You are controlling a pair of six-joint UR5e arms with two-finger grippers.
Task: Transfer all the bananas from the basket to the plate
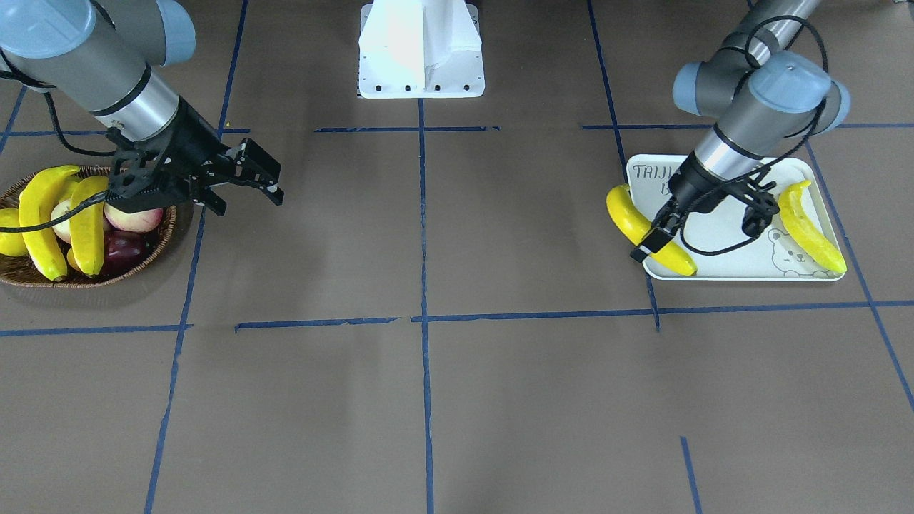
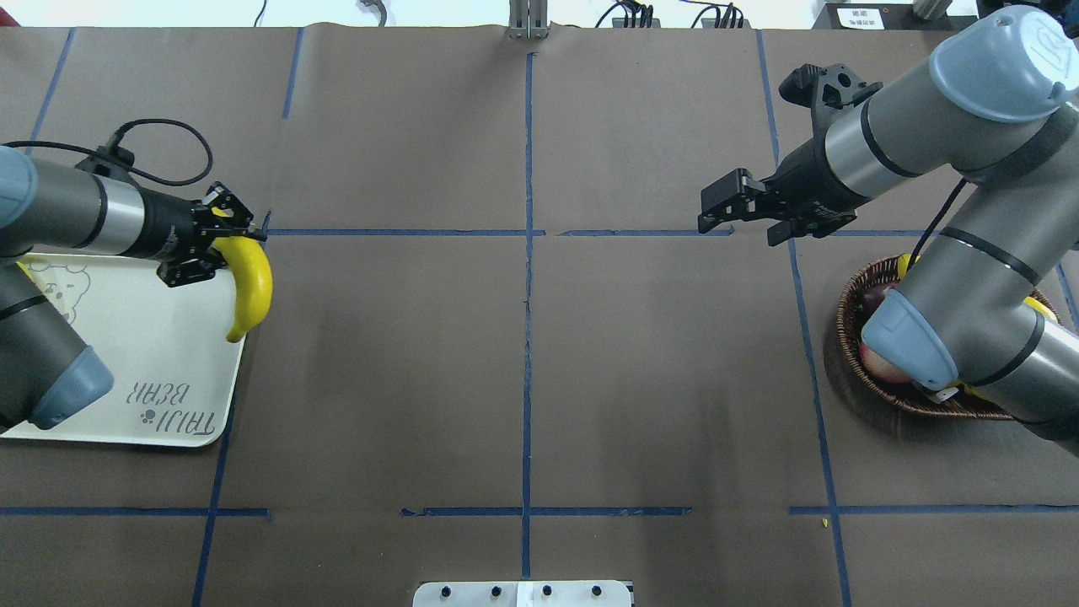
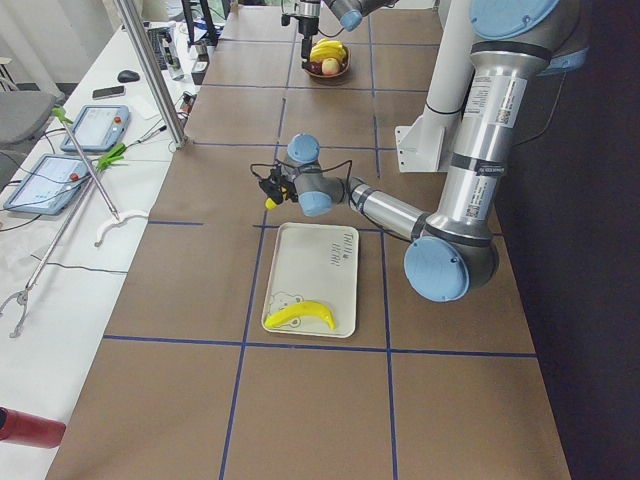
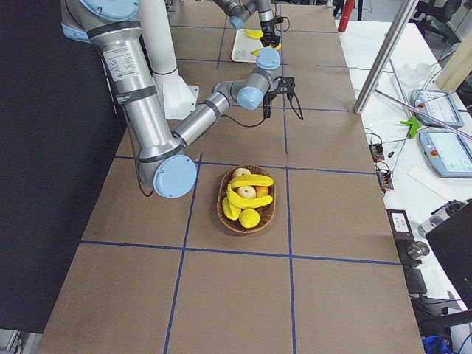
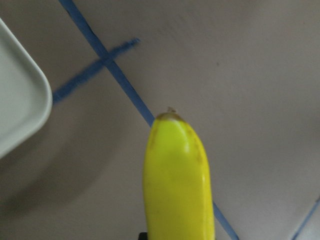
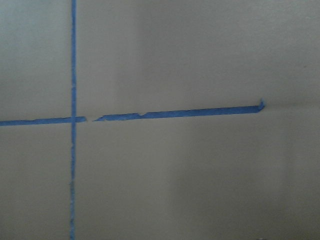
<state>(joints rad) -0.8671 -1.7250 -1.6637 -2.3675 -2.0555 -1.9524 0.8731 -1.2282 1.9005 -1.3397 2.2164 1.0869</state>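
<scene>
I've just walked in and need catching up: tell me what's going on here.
The left pincer holds a banana at the edge of the tray; a second banana lies on it. The right pincer hangs open and empty beside the basket, which holds two more bananas among other fruit.

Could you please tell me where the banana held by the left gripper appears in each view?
Front-facing: held banana right of centre, over the plate's left edge.
Overhead: left side, at the plate's right edge.
Exterior left: small, centre, just past the plate's far corner.
Exterior right: tiny, top centre, by the plate.
Left wrist: large, bottom centre.
Right wrist: not in view.
Shared landmark: the plate.
</scene>
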